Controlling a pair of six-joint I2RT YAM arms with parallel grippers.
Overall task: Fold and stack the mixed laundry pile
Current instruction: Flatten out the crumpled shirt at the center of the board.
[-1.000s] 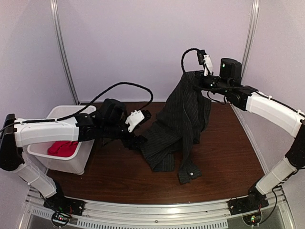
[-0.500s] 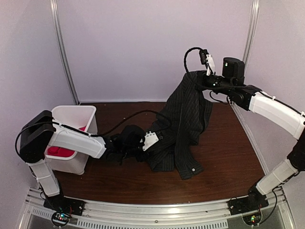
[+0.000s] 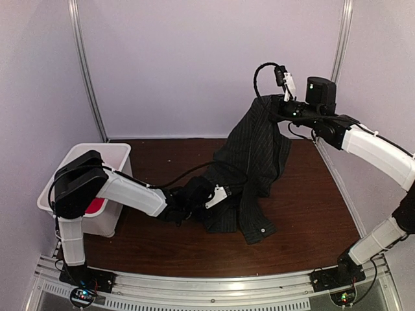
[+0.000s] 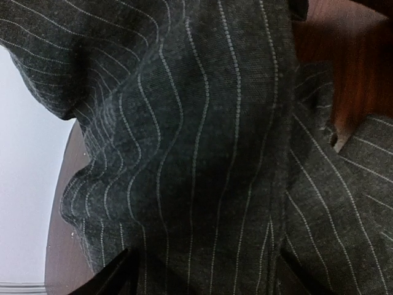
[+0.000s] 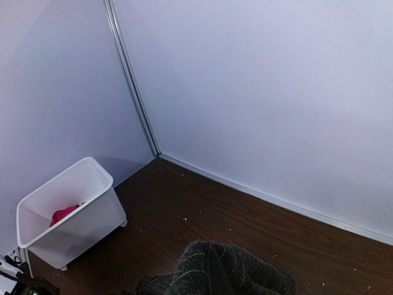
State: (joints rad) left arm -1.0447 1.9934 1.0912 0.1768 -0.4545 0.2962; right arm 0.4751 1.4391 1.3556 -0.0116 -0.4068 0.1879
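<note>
The dark pinstriped button-up shirt (image 3: 253, 155) is held up by its top edge in the right pincer (image 3: 271, 105), which is clenched on a bunch of the cloth. From there the shirt hangs down below the pincer, and its lower part is heaped on the bench (image 3: 311, 214).

In the right wrist view only a rounded wad of the shirt (image 5: 239, 270) is seen at the right pincer (image 5: 212, 279). The fingers there are almost wholly buried in the cloth and cut off by the lower edge.

The left pincer (image 3: 225, 197) is pushed low into the heaped part of the shirt, and its tips are hidden from above by folds. In the left wrist view its fingers (image 4: 113, 279) are seen only as two dark stubs at the lower edge, set wide apart and released. The shirt (image 4: 202, 135) fills the gap between them and nearly the whole view; whether the cloth is touched cannot be told.

Well to the left of the left pincer, behind its arm, the white bin (image 3: 120, 152) is partly blocked. The red T-shirt (image 3: 95, 206) inside it shows only as a small patch. From the right wrist the white bin (image 5: 92, 203) is seen far below, with the red T-shirt (image 5: 64, 214) as a sliver.
</note>
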